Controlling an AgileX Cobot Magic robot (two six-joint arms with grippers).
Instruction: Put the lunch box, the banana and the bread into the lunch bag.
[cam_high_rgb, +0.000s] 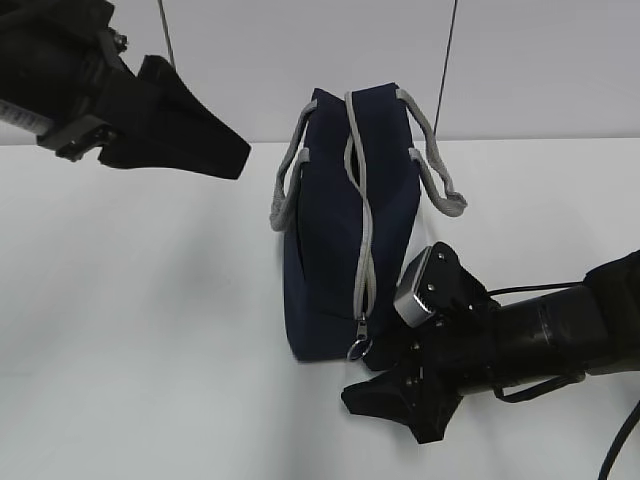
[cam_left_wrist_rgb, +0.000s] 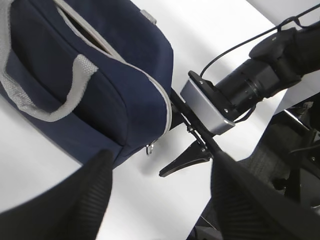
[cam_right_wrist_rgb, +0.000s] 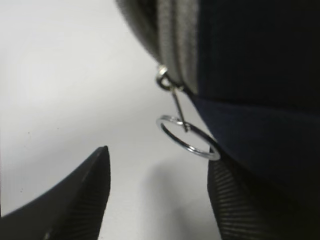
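Bag (cam_high_rgb: 335, 260) stands mid-table, soft fabric that will likely sag and slide; the ring (cam_right_wrist_rgb: 187, 137) is thin, slippery metal, the place to pinch. My right gripper (cam_right_wrist_rgb: 157, 200) is spread below it, left gripper (cam_left_wrist_rgb: 160, 200) spread, empty.

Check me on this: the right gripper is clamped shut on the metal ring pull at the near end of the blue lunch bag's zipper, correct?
Not quite. The right gripper is open, its fingers either side of the ring pull without closing on it, as the right wrist view shows. The ring does hang at the near end of the lunch bag zipper.
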